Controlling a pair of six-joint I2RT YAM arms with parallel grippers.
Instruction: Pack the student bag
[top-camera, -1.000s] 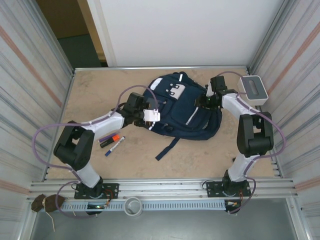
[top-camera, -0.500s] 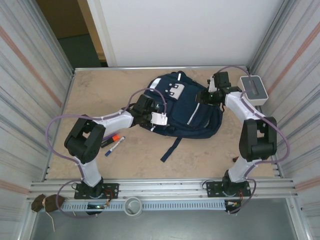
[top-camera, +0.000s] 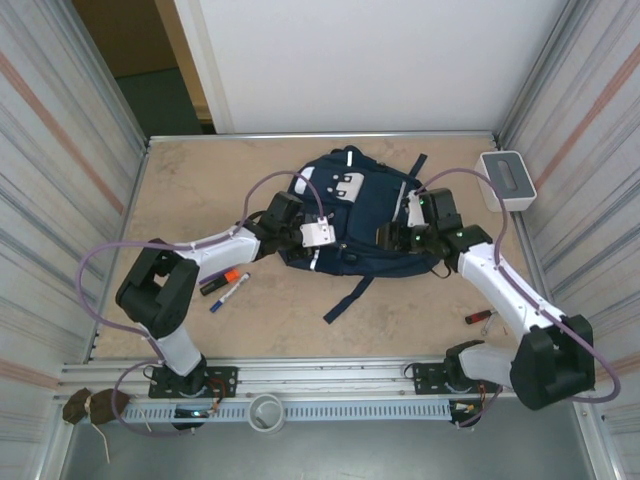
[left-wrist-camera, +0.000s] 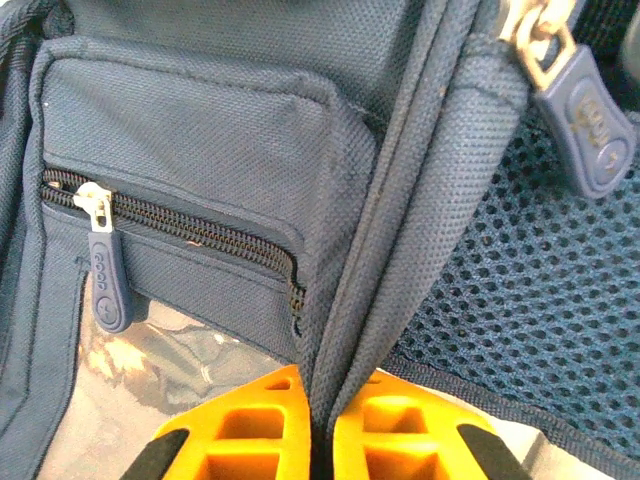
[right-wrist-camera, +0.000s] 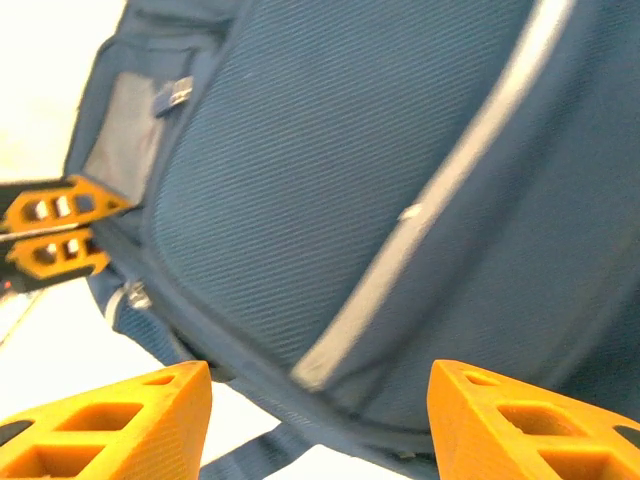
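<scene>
We see a beige, marbled table (top-camera: 190, 180) walled in on three sides. The student bag (top-camera: 360, 215) lies flat near its middle, with one strap (top-camera: 348, 300) trailing toward the near edge. Left of the bag, a black marker (top-camera: 222, 280) with an orange end lies just beside a white-and-blue marker (top-camera: 230, 292). A white-grey box (top-camera: 507, 180) sits in the far right corner. A small red thing (top-camera: 478, 318) lies near the right edge; we cannot tell what it is.
</scene>
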